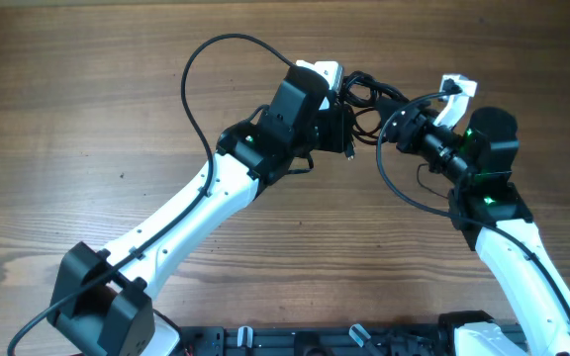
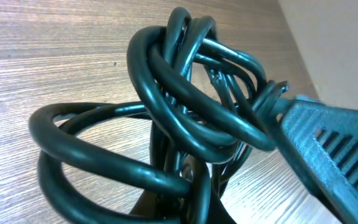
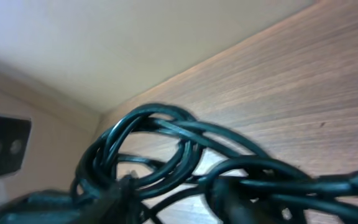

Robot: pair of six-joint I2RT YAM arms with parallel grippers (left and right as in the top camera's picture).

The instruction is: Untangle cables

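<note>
The cables (image 1: 368, 98) are a small black knot held between my two grippers at the table's far middle. My left gripper (image 1: 347, 125) is closed on the knot's left side. My right gripper (image 1: 405, 116) is closing on its right side. In the left wrist view the knot (image 2: 185, 93) fills the frame as thick looped strands lifted above the wood, with a ribbed part of my right gripper at the right. The fingers are hidden under the cords. In the right wrist view the cables (image 3: 166, 146) are blurred loops close to the lens.
The wooden table (image 1: 87, 79) stretches around both arms. Each arm's own thicker black cable arcs over it: the left arm's (image 1: 191, 89), the right arm's (image 1: 394, 183). A pale wall (image 3: 104, 43) rises beyond the table's far edge.
</note>
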